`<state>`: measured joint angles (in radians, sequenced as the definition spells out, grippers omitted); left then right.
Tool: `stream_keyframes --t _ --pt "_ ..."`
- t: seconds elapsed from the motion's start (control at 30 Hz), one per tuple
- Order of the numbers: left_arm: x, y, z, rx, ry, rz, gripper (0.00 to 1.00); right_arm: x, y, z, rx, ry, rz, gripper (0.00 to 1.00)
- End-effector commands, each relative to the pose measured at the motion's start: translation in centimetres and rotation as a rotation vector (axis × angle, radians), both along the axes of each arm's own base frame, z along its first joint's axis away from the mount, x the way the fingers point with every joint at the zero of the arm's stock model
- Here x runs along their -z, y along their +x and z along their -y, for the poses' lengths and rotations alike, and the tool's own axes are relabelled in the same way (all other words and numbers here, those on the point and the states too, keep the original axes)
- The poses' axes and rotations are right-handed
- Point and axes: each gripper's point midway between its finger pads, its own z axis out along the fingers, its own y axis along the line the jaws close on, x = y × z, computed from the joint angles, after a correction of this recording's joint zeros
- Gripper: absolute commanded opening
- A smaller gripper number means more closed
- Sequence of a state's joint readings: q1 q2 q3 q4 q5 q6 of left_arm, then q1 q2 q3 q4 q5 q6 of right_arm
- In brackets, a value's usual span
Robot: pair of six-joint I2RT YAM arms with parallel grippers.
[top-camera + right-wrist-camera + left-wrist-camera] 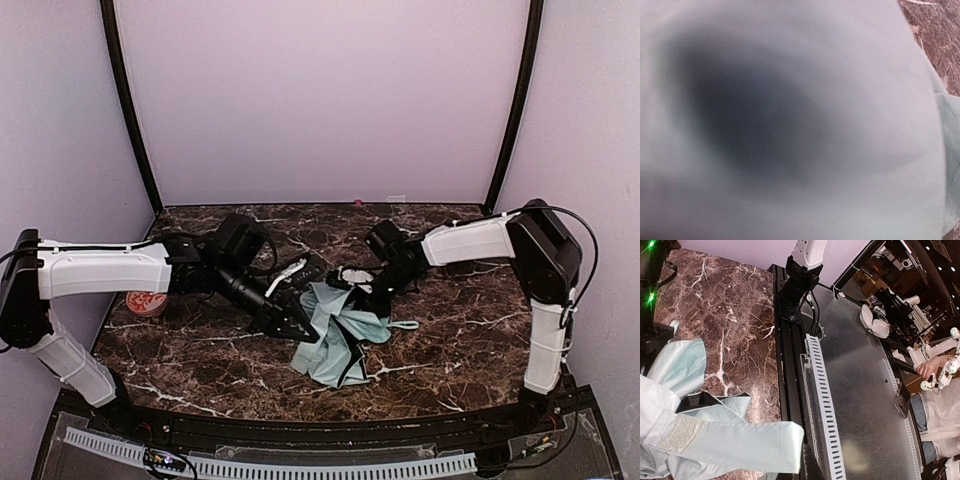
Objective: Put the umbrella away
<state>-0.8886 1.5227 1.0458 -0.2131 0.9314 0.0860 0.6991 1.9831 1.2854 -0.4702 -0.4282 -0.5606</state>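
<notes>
So, quick status from me. The umbrella [335,345] is lying in a loose heap around the middle of the desk [460,350], slightly toward the near edge. Its mint fabric is crumpled and the black lining shows in places.

My left end effector [290,318] comes in from the left edge and sits right at the umbrella's left side, jaws fully closed. Honestly can't tell whether any fabric is pinched in there. The left wrist view shows the closure strap [740,442] stretched across the bottom, with its white velcro patch [680,432] facing the camera.

My right end effector [373,295] is down at the far side of the heap. The right wrist camera is just a blur of pale fabric pressed up close, so I can't say how wide those jaws stand.

Also a round red-and-white thing [146,303] sits by the left edge, well apart from the umbrella.
</notes>
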Motion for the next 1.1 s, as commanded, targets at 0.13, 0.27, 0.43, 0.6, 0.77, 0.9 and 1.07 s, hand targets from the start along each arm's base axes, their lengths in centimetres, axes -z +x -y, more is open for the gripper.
stream_keyframes --t 0.13,0.27,0.43,0.6,0.77,0.9,1.07 --pt "0.3 -3.4 -2.1 0.106 -0.053 0.076 0.00 -7.8 3.5 0.7 0.188 0.168 0.047 0.00" --pt "2.7 -3.2 -2.0 0.115 -0.023 0.079 0.00 -16.1 3.5 1.1 0.220 0.345 0.138 0.00" --pt "3.6 -1.0 -0.8 0.086 -0.044 0.191 0.00 -25.5 -0.3 1.9 0.141 0.592 0.265 0.00" --pt "3.7 2.8 0.5 0.031 -0.100 0.315 0.00 -28.2 -5.9 3.3 0.006 0.679 0.275 0.00" --pt "4.0 7.6 1.0 -0.018 -0.166 0.473 0.00 -28.5 -9.9 3.8 -0.144 0.615 0.282 0.00" --pt "6.2 12.0 1.8 -0.038 -0.138 0.570 0.00 -27.1 -12.1 3.3 -0.228 0.575 0.276 0.00" --pt "7.4 17.9 2.0 -0.114 -0.100 0.750 0.00 -21.7 -15.4 2.2 -0.358 0.453 0.256 0.00"
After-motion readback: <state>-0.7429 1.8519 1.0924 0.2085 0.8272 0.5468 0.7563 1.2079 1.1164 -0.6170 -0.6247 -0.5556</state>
